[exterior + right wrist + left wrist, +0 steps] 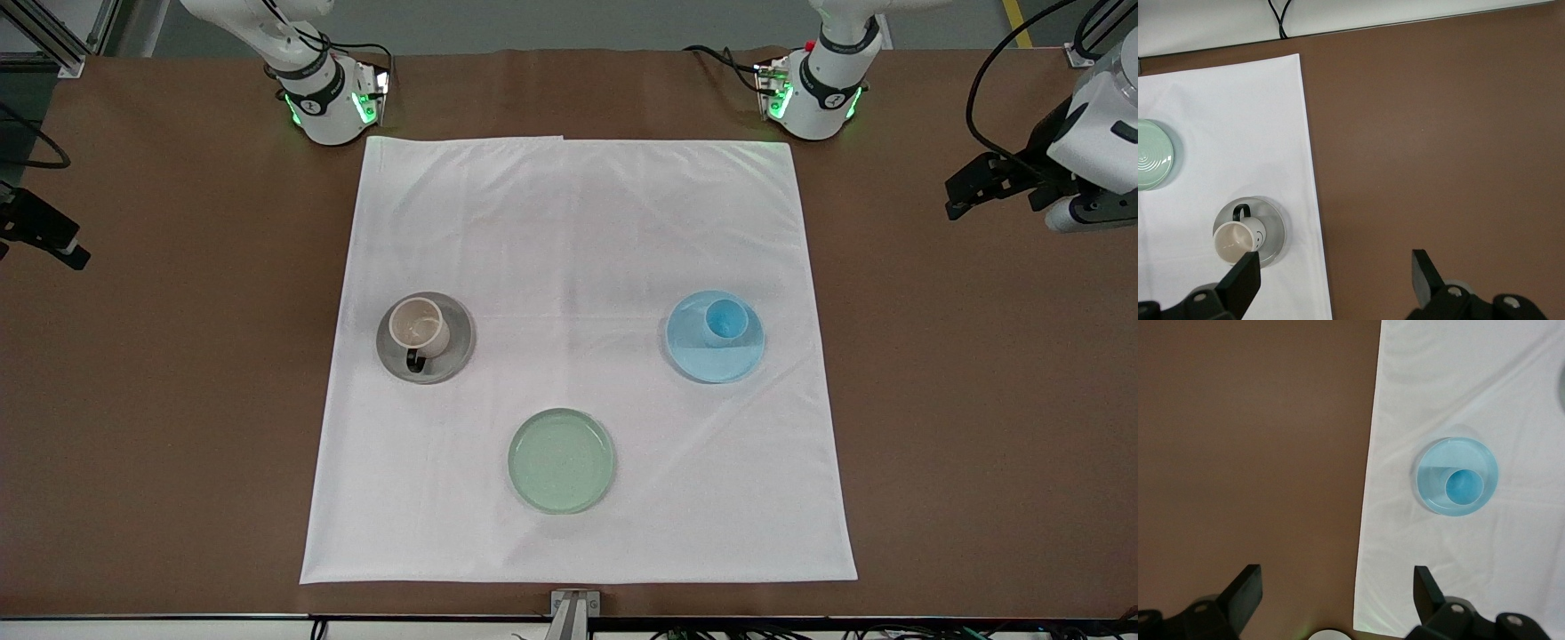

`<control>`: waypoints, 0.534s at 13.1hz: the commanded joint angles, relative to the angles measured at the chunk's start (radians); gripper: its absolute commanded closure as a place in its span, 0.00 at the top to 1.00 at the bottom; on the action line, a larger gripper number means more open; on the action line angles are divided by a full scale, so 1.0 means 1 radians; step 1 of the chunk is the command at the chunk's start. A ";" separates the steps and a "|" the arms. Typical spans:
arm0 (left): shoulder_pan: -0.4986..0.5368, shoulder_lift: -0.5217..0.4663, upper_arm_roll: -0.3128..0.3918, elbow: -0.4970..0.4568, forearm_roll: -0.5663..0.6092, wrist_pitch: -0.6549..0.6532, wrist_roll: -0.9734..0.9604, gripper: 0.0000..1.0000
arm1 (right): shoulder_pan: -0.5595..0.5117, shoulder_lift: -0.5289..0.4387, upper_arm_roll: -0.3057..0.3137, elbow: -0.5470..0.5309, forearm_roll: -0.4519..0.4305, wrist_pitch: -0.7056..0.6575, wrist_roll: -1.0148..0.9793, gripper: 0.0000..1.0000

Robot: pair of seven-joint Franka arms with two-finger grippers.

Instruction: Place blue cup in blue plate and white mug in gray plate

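The blue cup (725,318) stands upright in the blue plate (702,363) on the white cloth toward the left arm's end; both also show in the left wrist view, cup (1463,487) and plate (1435,468). The white mug (418,324) with its dark handle stands upright in the gray plate (455,354) toward the right arm's end; mug (1237,240) and plate (1273,223) also show in the right wrist view. My left gripper (1338,580) is open and empty, high over the brown table beside the cloth's edge. My right gripper (1335,263) is open and empty, high over the cloth's edge beside the gray plate.
A pale green plate (561,460) lies empty on the white cloth (578,222), nearer the front camera than the other two plates. Bare brown tabletop (933,400) surrounds the cloth. Both arms are drawn back toward the table's ends.
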 commanded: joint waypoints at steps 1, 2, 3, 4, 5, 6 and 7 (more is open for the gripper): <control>0.017 -0.058 -0.004 -0.063 -0.020 0.032 0.021 1.00 | -0.020 0.011 0.015 0.022 0.001 -0.011 -0.009 1.00; 0.020 -0.061 -0.003 -0.064 -0.027 0.031 0.028 1.00 | -0.020 0.011 0.015 0.022 -0.001 -0.011 -0.009 1.00; 0.017 -0.061 -0.003 -0.060 -0.027 0.026 0.035 1.00 | -0.020 0.011 0.015 0.022 -0.002 -0.011 -0.010 1.00; 0.020 -0.062 0.000 -0.057 -0.030 0.020 0.060 1.00 | -0.020 0.011 0.015 0.022 -0.008 -0.012 -0.011 1.00; 0.021 -0.064 0.003 -0.055 -0.030 0.019 0.087 1.00 | -0.019 0.011 0.015 0.022 -0.010 -0.012 -0.011 1.00; 0.021 -0.064 0.009 -0.054 -0.030 0.019 0.119 1.00 | -0.020 0.011 0.015 0.022 -0.011 -0.012 -0.012 1.00; 0.020 -0.062 0.009 -0.049 -0.030 0.019 0.129 1.00 | -0.020 0.009 0.015 0.022 -0.013 -0.012 -0.012 1.00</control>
